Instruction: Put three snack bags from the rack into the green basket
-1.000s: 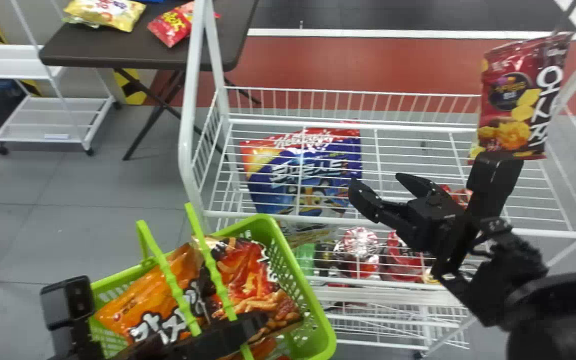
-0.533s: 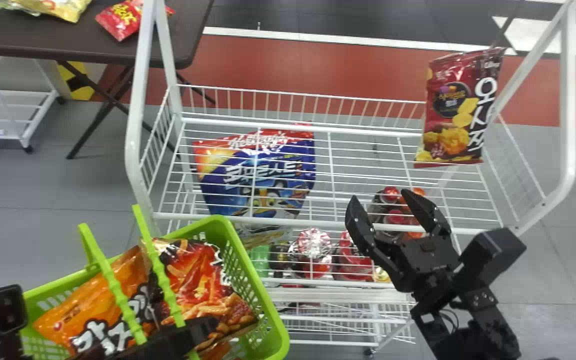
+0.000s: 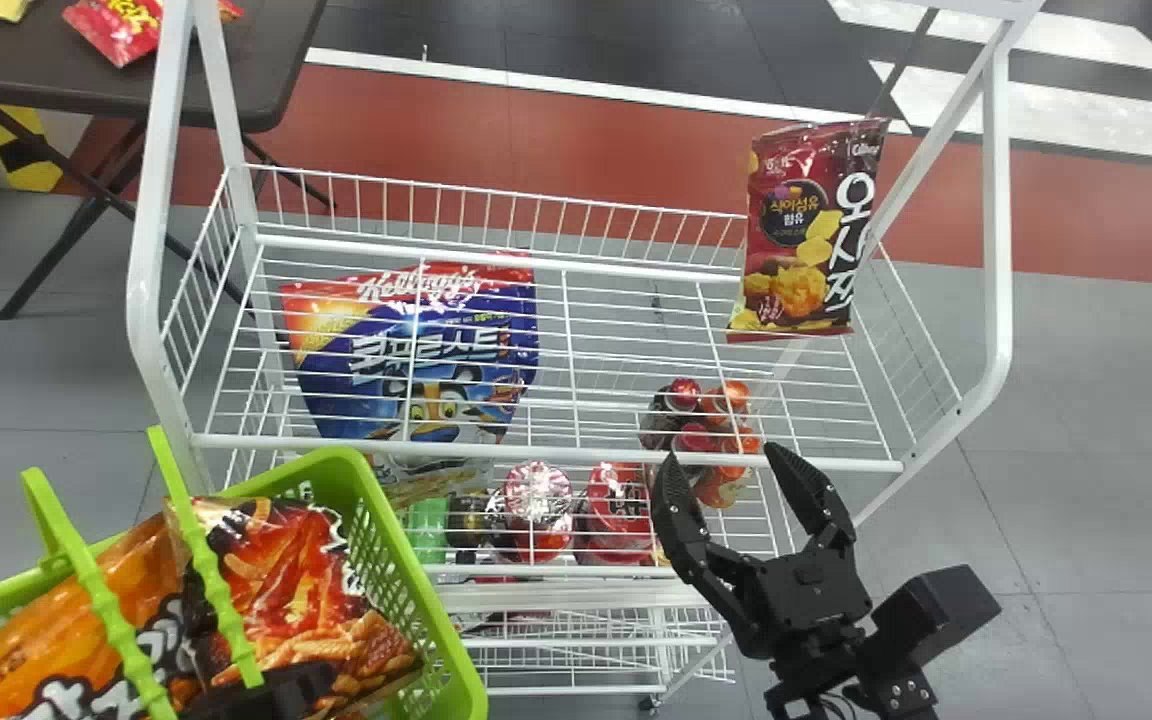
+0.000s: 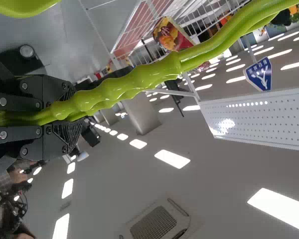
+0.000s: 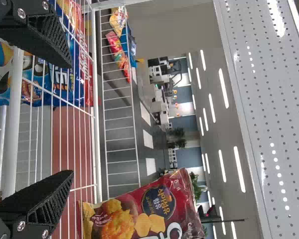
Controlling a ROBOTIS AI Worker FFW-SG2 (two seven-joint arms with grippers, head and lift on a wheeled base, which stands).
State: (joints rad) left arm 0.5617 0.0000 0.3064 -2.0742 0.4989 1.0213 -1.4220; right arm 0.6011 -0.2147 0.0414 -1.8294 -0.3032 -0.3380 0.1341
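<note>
dark red snack bag point(image 3: 806, 230): right end of the rack point(image 3: 186, 350), behind its front rail point(image 3: 576, 455) | right gripper point(image 3: 721, 455): before that rail, fingers spread, empty | left gripper point(image 3: 271, 692): left of the rack, clenched on the green basket's point(image 3: 436, 630) handle point(image 4: 154, 74) | blue bag point(image 3: 416, 350): rack's left half | table point(image 3: 256, 60): behind rack, left

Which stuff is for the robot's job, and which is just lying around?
For the job: green basket, bags inside, rack, its dark red bag, maybe its blue bag, left hand, right hand.

Just lying about: table, the small red bag on it, shiny red things lower down.
</note>
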